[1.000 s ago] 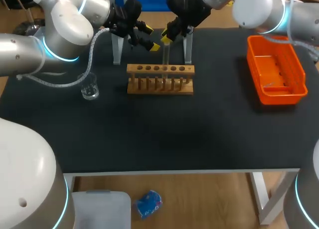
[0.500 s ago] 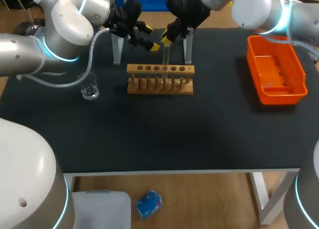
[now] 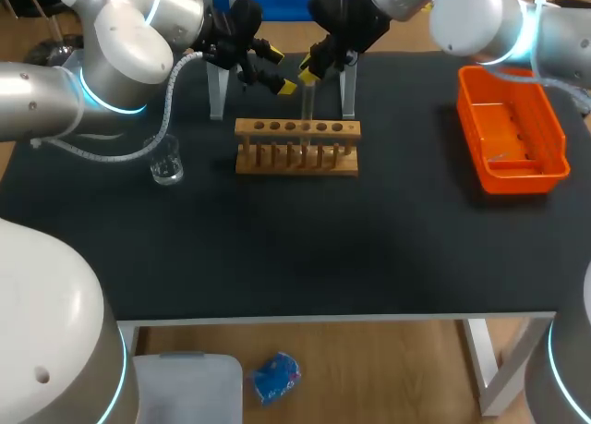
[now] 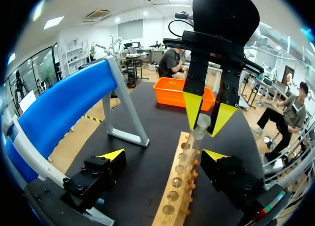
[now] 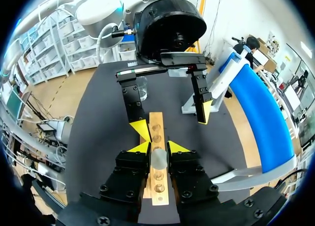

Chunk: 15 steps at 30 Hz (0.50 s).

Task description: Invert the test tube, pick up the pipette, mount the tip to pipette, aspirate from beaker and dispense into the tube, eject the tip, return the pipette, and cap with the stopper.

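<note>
- The test tube is standing upright at the back of the table. The right gripper is pinching its upper end between both yellow fingertips.
- In the right wrist view the tube is showing end-on between the two closed-in fingers of that gripper, directly over the rack.
- The tube's lower end is reaching the holed top of the wooden rack. Whether it is sitting inside a hole is not clear.
- The left gripper is hanging just beside the tube, on the side toward the beaker, with its jaws spread wide and touching nothing.
- In the left wrist view the tube is rising ahead of those open fingers.
- A blue-topped stand is standing behind the rack.
- A glass beaker is sitting near the rack's left end.
- An orange bin is lying well apart at the table's right edge.
</note>
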Available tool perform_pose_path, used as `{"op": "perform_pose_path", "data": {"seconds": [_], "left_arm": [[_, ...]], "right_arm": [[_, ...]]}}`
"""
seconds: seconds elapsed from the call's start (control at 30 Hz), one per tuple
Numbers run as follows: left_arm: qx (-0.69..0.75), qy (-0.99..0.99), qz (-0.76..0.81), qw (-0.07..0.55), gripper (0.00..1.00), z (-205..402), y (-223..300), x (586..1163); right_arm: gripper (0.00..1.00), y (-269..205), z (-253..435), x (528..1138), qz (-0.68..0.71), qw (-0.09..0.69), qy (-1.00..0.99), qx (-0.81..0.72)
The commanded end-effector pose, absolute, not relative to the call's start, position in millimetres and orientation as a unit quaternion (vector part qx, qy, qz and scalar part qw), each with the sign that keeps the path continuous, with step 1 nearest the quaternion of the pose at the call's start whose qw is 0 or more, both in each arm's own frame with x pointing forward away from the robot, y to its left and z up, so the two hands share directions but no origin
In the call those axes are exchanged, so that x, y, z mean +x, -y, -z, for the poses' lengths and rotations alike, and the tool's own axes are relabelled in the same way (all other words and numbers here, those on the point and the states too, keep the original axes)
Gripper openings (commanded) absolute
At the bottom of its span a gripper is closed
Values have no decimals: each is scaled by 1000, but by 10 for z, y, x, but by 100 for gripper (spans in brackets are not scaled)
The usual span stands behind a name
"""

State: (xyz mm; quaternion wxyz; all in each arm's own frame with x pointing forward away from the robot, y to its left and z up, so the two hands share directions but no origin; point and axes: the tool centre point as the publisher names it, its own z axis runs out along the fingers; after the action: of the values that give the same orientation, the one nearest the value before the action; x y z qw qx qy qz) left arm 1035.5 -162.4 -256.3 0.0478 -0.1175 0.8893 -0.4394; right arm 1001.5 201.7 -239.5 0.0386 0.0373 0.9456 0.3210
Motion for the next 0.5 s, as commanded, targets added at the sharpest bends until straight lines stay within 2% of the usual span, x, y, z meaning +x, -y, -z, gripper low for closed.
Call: {"op": "perform_pose_path", "data": {"seconds": [0.03, 0.1, 0.5], "left_arm": [[-117, -891, 437, 45, 100, 2554, 1622, 10369], [-117, -891, 437, 45, 100, 2554, 1622, 10369], [-117, -891, 437, 45, 100, 2554, 1622, 10369]], "right_arm": [[40, -1997, 2450, 10012, -319, 39, -946, 37], [47, -1992, 2435, 10016, -319, 40, -946, 37], [47, -1939, 2333, 9978, -326, 48, -944, 38]]}}
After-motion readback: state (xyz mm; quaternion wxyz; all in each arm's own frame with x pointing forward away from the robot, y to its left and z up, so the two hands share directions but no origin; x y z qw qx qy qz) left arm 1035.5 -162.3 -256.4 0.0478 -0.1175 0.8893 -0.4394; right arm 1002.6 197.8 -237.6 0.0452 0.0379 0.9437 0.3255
